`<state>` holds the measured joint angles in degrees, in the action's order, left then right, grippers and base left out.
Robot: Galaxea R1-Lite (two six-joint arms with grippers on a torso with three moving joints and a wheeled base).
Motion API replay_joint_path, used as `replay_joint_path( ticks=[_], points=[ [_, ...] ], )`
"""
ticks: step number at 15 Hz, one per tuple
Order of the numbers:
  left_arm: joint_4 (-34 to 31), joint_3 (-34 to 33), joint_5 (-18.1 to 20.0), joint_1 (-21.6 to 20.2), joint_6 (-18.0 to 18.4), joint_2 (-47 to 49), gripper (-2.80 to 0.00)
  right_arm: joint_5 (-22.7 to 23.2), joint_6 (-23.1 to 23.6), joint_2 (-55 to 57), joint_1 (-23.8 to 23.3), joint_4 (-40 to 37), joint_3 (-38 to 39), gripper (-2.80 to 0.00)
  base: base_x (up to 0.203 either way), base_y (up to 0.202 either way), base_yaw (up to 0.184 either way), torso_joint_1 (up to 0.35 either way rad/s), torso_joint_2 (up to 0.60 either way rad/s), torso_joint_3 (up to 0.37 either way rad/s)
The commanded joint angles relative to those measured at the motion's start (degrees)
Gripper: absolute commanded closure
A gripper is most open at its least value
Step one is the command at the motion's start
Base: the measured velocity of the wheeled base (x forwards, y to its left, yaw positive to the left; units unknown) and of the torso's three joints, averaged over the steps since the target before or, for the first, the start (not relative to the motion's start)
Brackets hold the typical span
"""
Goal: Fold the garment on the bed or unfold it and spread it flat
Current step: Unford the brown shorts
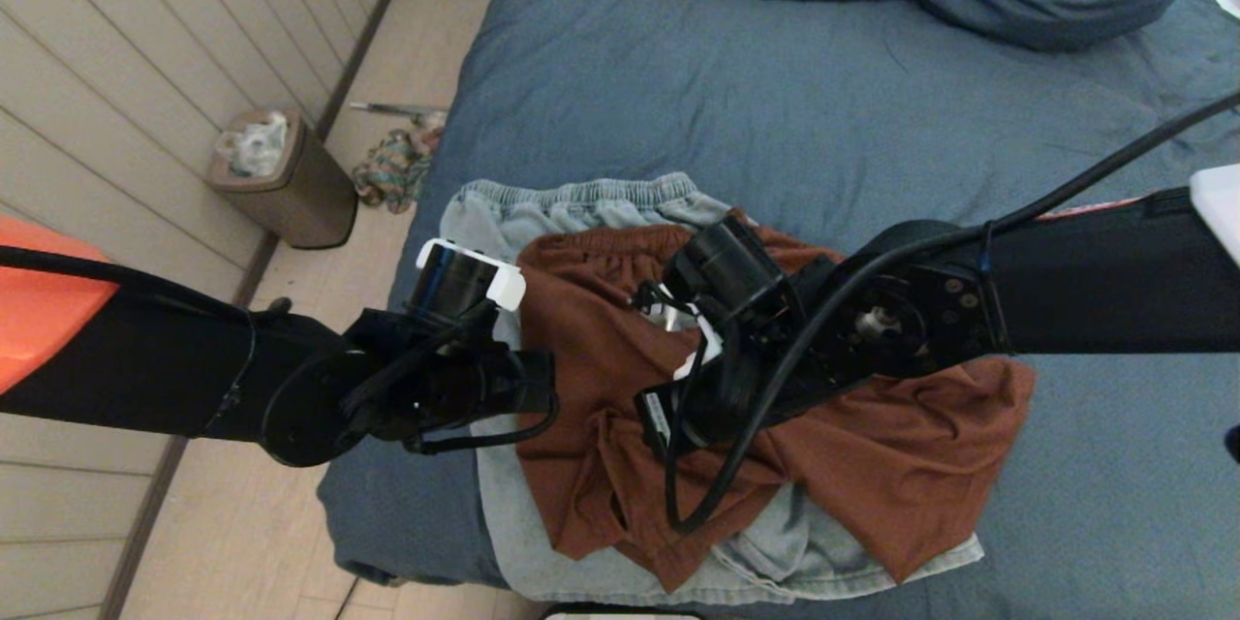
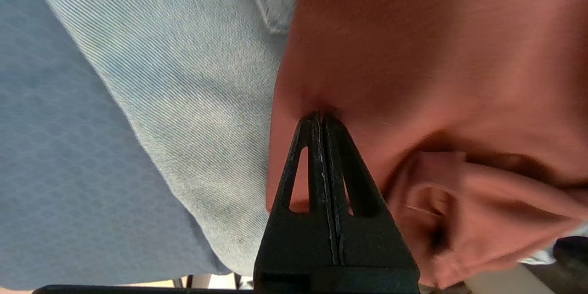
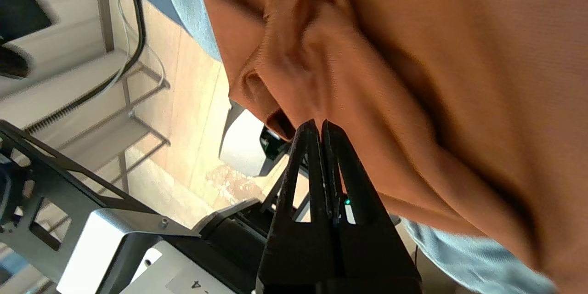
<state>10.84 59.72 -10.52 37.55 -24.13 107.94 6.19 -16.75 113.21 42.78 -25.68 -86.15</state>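
Rust-brown shorts (image 1: 775,446) lay over pale denim shorts (image 1: 581,203) at the bed's (image 1: 775,97) six-o'clock edge. The left gripper (image 2: 321,117) and right gripper (image 3: 317,124) each had their jaws pinched tight on brown cloth, seemingly to lift and spread it.

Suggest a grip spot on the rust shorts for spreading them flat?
Judging by pose: take the rust shorts at the elastic waistband's two ends, from above on the pillow side. That hem lies exposed over the denim shorts; the legs are crumpled. Both grippers, left and right, are shut at the fabric.
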Motion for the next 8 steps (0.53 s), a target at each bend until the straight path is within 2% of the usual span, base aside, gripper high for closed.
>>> replay_joint_path(
  ticks=[1,4,8],
  points=[
    [0.2,0.5,0.0,-0.6,-0.2,2.7,0.00,0.0,-0.3,3.1,0.2,3.3,0.0,0.00,0.000,0.000,0.000,0.000,0.00,0.000],
    [1.0,0.9,0.1,-0.6,-0.3,3.9,0.00,-1.5,-0.7,5.8,-0.2,8.3,-2.5,0.00,0.000,0.000,0.000,0.000,0.00,0.000],
    [1.1,0.9,0.0,-0.5,-1.0,3.6,0.00,-5.6,-0.8,12.0,-0.2,8.6,-10.6,0.00,0.000,0.000,0.000,0.000,0.00,0.000]
  ],
)
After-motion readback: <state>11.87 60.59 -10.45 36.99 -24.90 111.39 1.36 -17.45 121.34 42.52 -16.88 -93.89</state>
